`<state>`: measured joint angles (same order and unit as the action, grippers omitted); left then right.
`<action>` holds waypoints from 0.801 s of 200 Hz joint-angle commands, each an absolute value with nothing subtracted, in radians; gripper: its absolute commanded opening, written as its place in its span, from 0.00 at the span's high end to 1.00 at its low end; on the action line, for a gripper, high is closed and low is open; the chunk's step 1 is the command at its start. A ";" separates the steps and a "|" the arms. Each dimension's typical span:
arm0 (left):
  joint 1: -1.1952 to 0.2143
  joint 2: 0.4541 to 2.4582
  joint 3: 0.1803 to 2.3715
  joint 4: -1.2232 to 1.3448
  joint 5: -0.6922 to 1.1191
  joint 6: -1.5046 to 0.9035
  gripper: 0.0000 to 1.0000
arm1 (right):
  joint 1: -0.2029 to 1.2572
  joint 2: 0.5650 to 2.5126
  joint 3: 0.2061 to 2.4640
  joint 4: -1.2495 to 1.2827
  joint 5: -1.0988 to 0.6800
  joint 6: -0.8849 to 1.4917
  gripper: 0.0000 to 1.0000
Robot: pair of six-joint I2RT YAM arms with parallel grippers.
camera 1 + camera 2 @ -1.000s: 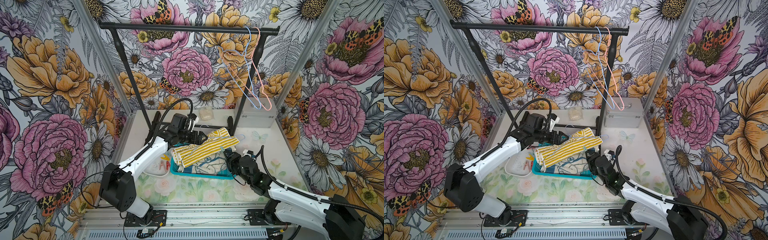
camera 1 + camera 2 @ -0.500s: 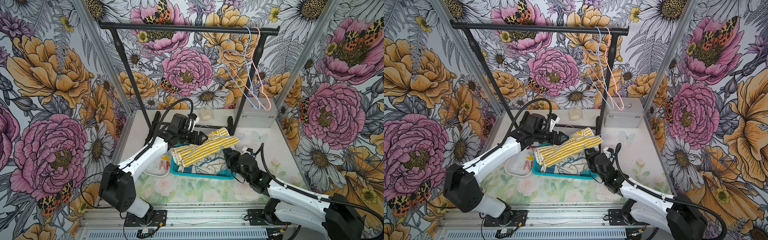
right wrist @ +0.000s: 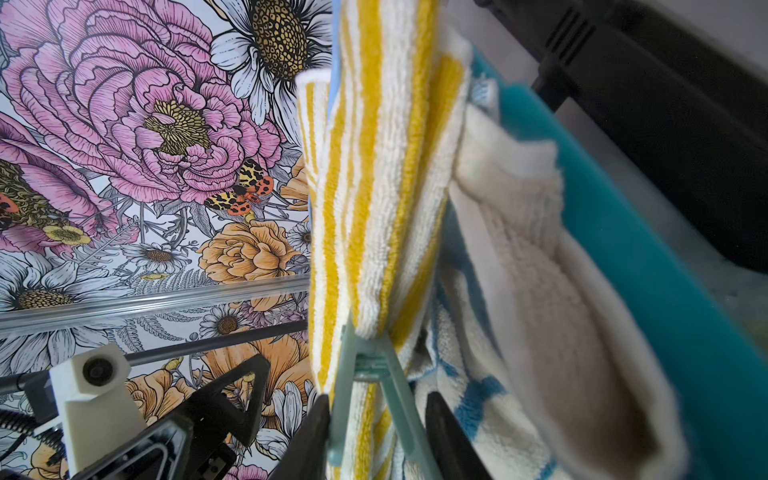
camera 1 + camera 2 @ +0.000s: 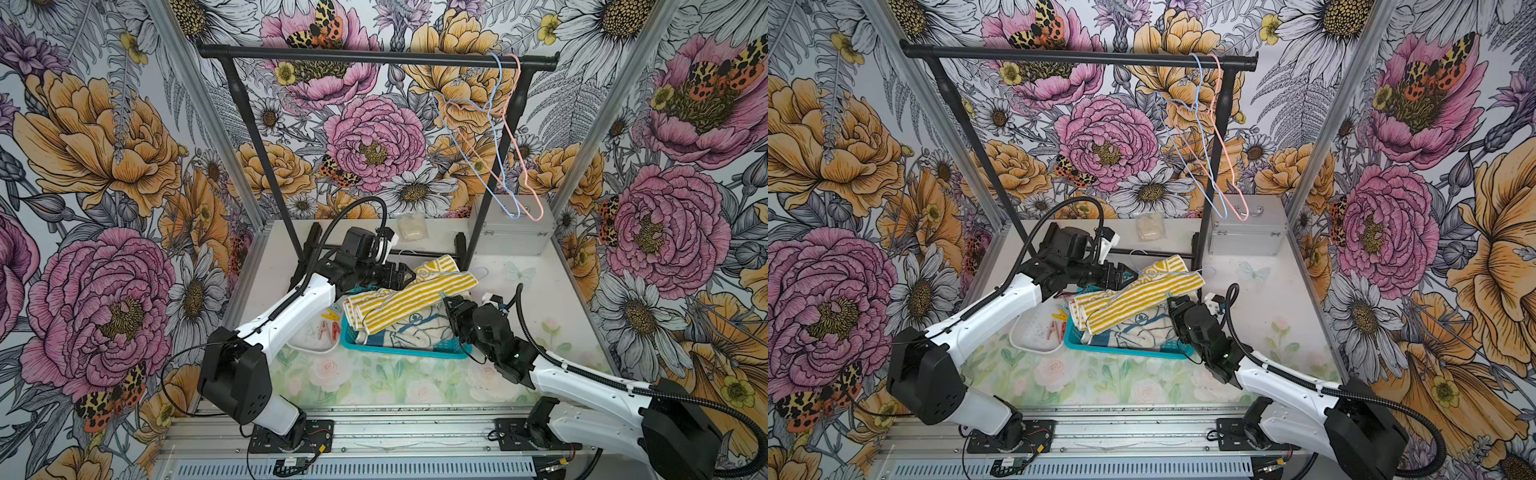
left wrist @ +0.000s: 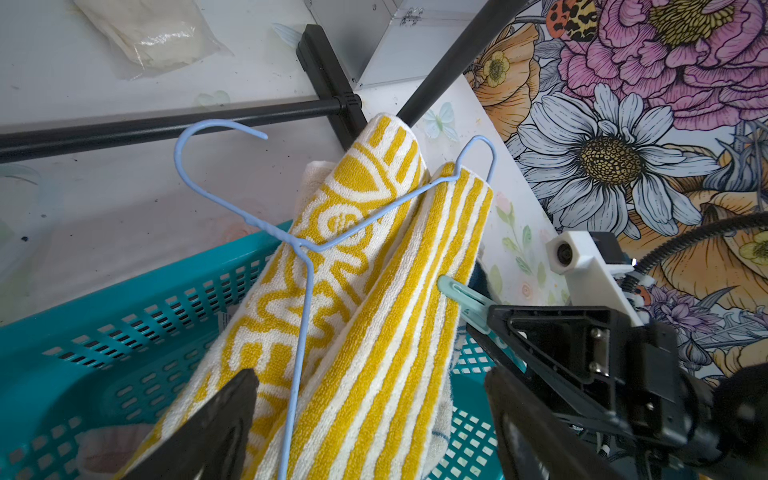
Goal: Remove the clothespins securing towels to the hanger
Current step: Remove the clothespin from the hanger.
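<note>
Checking a top view: my left gripper (image 4: 407, 275) sits at the far end of the yellow-striped towel (image 4: 409, 300) over the teal basket (image 4: 399, 354), my right gripper (image 4: 448, 300) at its opposite edge. Left wrist view: my left jaws stand wide apart, clamping nothing, with the towel and blue wire hanger (image 5: 308, 286) between them. Right wrist view: my right jaws pinch the mint green clothespin (image 3: 365, 365) by its handles; its tip bites the towel's edge.

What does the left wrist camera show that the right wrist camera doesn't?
Only the left wrist view shows the blue hanger's hook and the silver case. Only the right wrist view shows the left arm's white camera block. Both show the striped towel, the mint clothespin clipped to it, and the teal basket.
</note>
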<state>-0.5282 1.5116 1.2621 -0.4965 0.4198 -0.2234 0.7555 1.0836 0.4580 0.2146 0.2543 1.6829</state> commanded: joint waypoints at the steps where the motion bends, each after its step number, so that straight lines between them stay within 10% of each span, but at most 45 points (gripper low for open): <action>1: -0.532 1.479 1.259 -0.485 0.418 -0.190 0.12 | 0.749 1.095 0.491 0.222 0.262 1.670 0.63; 160: -0.495 1.447 1.262 -0.509 0.404 -0.177 0.11 | 0.735 1.042 0.580 0.002 0.239 1.578 0.77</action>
<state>-0.5133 1.4899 1.2621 -0.5060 0.4191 -0.1978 0.7383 1.0851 0.5335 0.0746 0.2379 1.6272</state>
